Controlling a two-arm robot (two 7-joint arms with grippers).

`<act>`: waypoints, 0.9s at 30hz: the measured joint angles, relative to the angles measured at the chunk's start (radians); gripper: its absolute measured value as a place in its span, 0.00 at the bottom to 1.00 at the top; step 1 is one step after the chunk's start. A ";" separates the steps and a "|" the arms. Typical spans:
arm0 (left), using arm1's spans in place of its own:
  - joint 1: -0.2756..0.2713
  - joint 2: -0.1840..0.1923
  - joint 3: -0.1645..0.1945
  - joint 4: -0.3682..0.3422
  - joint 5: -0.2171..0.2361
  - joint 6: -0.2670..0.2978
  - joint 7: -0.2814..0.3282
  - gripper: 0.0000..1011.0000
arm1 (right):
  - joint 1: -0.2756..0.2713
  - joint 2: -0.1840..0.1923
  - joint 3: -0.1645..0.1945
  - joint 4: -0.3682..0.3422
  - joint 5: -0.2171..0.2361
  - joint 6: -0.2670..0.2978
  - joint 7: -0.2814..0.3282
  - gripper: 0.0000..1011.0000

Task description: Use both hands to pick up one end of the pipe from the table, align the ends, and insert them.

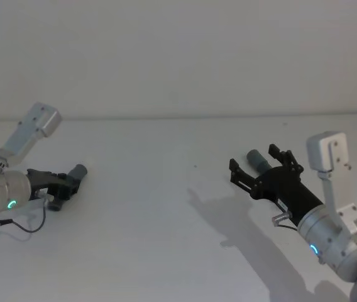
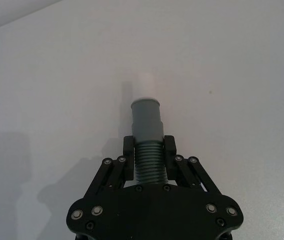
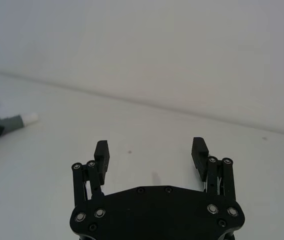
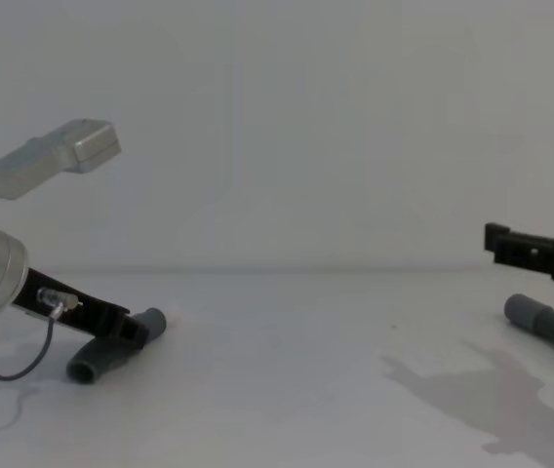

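My left gripper is shut on the pipe's ribbed part just behind one cuff, which ends in a pale spigot. This gripper is low over the table at the left, with the cuff sticking out past its fingers. The rest of the grey tube it holds lies beneath it. At the right, the pipe's plain cuff rests on the table, with ribbed hose trailing behind it. My right gripper hovers open above that cuff, holding nothing.
A thin black cable loops from the left arm near the table. The white wall meets the table's far edge. The middle of the table between the two arms is bare white surface.
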 joint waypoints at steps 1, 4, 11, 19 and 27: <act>0.000 0.000 0.000 0.000 0.000 0.000 0.000 0.31 | 0.006 0.002 -0.002 0.004 0.000 0.007 0.005 0.99; 0.000 0.000 0.000 0.000 0.000 0.000 0.000 0.31 | 0.038 0.011 -0.011 0.024 0.006 0.045 0.035 0.99; 0.000 0.000 0.000 0.000 0.000 0.000 0.000 0.31 | 0.102 0.026 -0.030 0.076 0.014 0.114 0.097 0.99; 0.000 0.000 0.000 0.000 0.000 0.000 0.000 0.31 | 0.143 0.034 -0.042 0.108 0.018 0.155 0.134 0.99; 0.000 0.000 0.000 0.000 0.000 0.000 0.000 0.31 | 0.151 0.031 -0.040 0.128 0.013 0.150 0.140 0.99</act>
